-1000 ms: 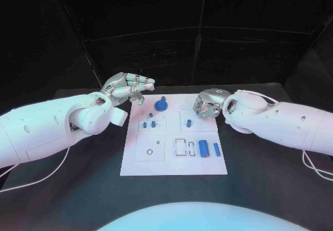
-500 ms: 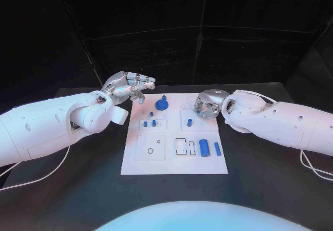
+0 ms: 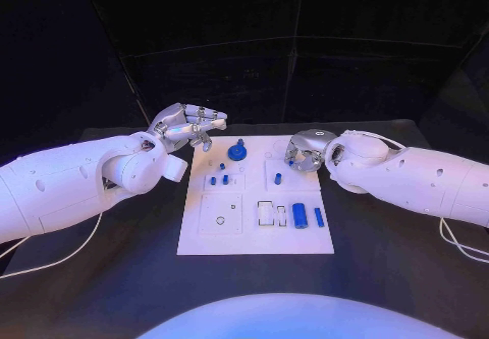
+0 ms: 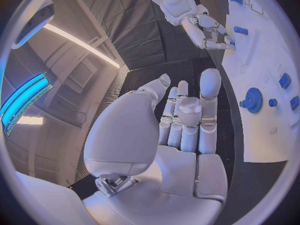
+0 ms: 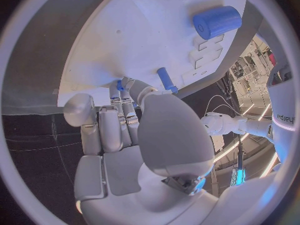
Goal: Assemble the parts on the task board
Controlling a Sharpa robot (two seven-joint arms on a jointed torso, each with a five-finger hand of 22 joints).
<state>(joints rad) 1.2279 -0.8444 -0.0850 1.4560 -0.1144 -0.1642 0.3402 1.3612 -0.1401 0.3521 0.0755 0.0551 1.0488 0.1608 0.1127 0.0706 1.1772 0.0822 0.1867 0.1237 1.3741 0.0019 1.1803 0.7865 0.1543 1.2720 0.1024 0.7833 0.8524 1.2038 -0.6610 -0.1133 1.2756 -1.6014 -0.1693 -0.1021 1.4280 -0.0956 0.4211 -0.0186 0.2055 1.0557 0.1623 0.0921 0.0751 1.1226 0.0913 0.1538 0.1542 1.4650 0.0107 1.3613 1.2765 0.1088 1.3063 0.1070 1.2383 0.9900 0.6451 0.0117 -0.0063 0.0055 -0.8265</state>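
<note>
The white task board [image 3: 255,236] is seen flat in the middle of the black table [image 3: 122,282], with the left hand [image 3: 186,127] held above its far left corner, fingers loosely apart and nothing gripped, as the left wrist view confirms. The right hand [image 3: 302,154] is curled over the board's far right edge; a small blue part [image 5: 119,85] is glimpsed at its fingertips in the right wrist view, but a grip cannot be told. A blue gear [image 3: 237,152], blue cylinder [image 3: 299,216] and blue pegs [image 3: 277,179] are left on the board.
</note>
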